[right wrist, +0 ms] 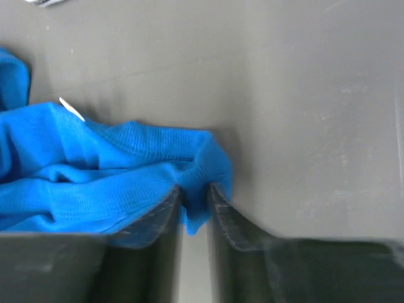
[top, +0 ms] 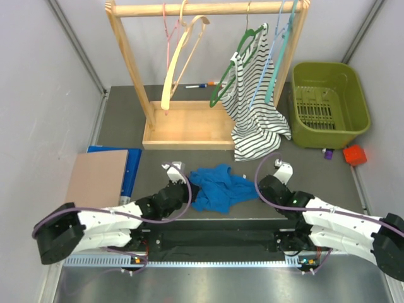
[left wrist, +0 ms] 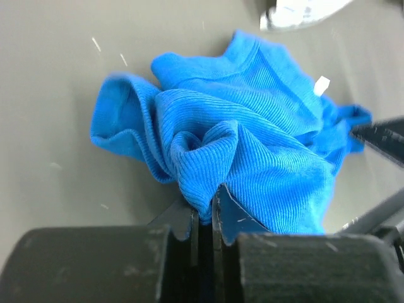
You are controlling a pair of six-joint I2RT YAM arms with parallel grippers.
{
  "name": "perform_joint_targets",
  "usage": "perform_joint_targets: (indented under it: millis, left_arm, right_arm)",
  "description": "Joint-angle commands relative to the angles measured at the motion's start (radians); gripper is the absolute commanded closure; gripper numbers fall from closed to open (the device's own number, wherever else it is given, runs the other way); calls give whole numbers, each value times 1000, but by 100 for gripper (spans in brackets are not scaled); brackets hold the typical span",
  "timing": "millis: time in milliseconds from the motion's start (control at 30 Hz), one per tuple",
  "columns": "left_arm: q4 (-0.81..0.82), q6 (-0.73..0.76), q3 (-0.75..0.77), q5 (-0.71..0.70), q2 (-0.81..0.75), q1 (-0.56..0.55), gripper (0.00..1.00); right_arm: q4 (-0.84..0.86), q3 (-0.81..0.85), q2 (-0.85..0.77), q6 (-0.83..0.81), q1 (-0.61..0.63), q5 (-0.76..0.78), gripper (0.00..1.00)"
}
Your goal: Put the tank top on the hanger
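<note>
- The left gripper's (left wrist: pixel 205 211) fingers were pressed almost together on a fold of the blue tank top (left wrist: pixel 252 145). How deep the cloth ran between them was hidden by the finger bodies.
- The right gripper's (right wrist: pixel 194 202) fingers stood narrow, pinching a bunched edge of the same cloth. The rest of the garment was cut off at the left edge of that wrist view.
- The tank top lay crumpled near the front edge of the bench (top: pixel 189 158), between the two grippers. Its straps and neck opening could not be made out in the heap.
- At the bench's back edge stood one wooden rack (top: pixel 189 9).
- One thin pink wire hanger (top: pixel 167 38) hung bare at the rail's left end.
- One cream wooden hanger (top: pixel 183 53) hung just beside the pink one.
- One green hanger (top: pixel 240 53) carried one black-and-white striped top (top: pixel 252 107), its hem touching the bench.
- Pale blue hanger arms (top: pixel 274 57) hung at the right end; one hanger or two, I could not tell.
- One green basket (top: pixel 328 65) sat at the right back corner, its slotted floor showing.
- One small red object (top: pixel 355 154) lay in front of the basket, too small to identify.
- One cardboard sheet (top: pixel 98 177) lay at the left edge, covering most of a blue item (top: pixel 131 167).
</note>
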Motion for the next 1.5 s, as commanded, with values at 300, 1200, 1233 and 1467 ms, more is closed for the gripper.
perform_joint_targets:
  millis: [300,1200,1233,1467]
  left_arm:
    - [-483,428,264,-230,-398,393,97]
    - [-6,358,348,127,171,237,19]
    - [17,355,361,130,202,238,20]
    - [212,336,451,180,469,237,20]
  right_arm:
    - [-100,156,-128,-79,-6,71,100]
    - [135,61,25,-16,146,-72,100]
    - [136,65,57,-10,163,-65,100]
    - [172,55,100,11,203,-61,100]
